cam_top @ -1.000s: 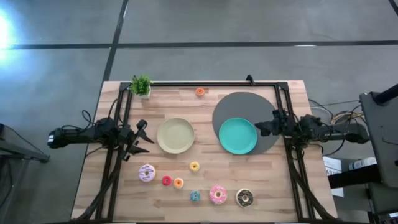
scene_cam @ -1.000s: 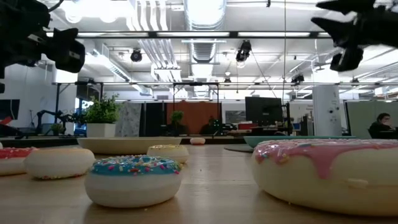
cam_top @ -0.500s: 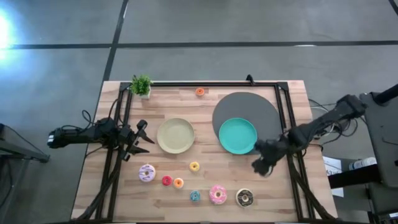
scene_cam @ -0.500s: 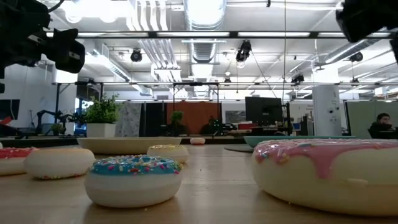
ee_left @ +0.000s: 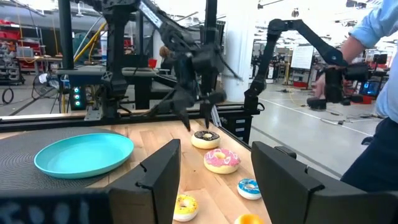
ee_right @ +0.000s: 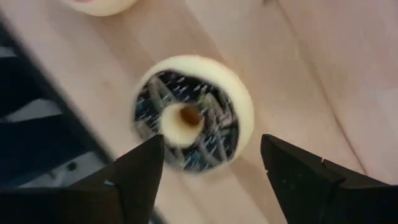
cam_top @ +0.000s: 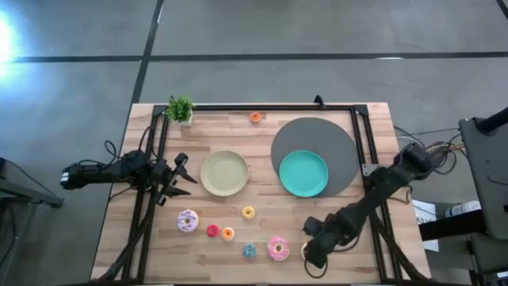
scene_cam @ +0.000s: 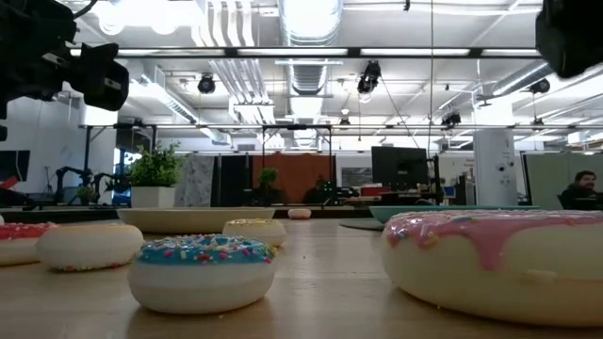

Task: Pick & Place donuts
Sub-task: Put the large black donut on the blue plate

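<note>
Right hand (cam_top: 312,256), fingers spread wide, hovers over the chocolate-frosted ring donut (ee_right: 194,112) at lower right of the wooden bench (cam_top: 381,127), beside the pink-frosted donut (cam_top: 278,248); left hand (cam_top: 181,179) waits open at left.

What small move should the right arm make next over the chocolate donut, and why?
Probably lower straight down. The right pincer is open above the chocolate donut, which lies flat on the table between its fingers, not yet gripped. The left pincer waits beside the cream plate.
</note>
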`<state>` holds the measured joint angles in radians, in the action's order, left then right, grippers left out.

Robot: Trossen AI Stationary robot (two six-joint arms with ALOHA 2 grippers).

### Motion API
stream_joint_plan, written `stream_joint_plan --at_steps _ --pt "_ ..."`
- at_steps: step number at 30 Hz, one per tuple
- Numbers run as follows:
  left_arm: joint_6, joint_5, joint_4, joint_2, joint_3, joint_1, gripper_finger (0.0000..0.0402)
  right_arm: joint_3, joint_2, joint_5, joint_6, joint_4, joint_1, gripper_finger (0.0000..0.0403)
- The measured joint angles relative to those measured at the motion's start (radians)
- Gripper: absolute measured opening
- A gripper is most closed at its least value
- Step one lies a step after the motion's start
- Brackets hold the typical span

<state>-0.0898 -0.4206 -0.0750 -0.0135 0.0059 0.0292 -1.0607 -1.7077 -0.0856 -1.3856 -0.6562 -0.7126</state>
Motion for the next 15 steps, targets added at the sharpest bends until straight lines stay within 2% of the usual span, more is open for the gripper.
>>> stream_joint_plan --at_steps 6,11,15 --pt "0.000 0.000 0.000 0.000 0.000 0.000 0.0172 -0.038 -0.083 0.063 -0.032 -0.053 -0.018 0.0238" --pt "0.000 0.000 0.000 0.000 0.000 0.000 0.0172 -0.020 -0.118 0.051 -0.060 -0.027 -0.025 0.0232" --pt "0.000 0.000 0.000 -0.001 0.000 0.000 0.0172 -0.016 -0.137 0.037 -0.059 -0.013 -0.026 0.0197"
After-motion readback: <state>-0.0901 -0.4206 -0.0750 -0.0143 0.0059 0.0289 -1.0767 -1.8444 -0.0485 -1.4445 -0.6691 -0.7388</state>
